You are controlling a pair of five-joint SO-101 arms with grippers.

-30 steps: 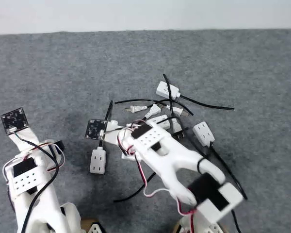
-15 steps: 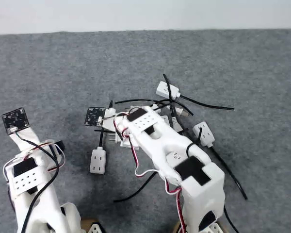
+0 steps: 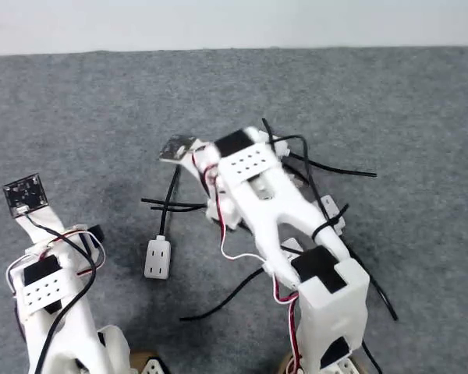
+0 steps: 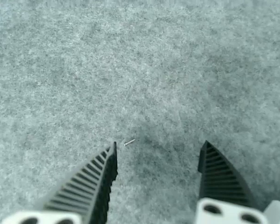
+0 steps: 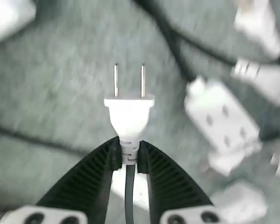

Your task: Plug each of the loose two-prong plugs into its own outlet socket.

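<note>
Now right end effector [image 5: 128,157] clamped on plug [image 5: 129,111], prongs straight ahead; socket [image 5: 221,123] just beside them, off-axis. Left end effector [image 4: 158,159] apart, well away.

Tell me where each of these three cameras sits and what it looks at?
High view: fixed above, looking down on the grey mat; the left arm and right arm show.
Left wrist view: on the left arm's wrist, facing bare mat past its open left gripper.
Right wrist view: on the right arm's wrist, facing the plug pinched in the right gripper, a socket block beyond.
Shared: the high and right wrist views both show black cords.
</note>
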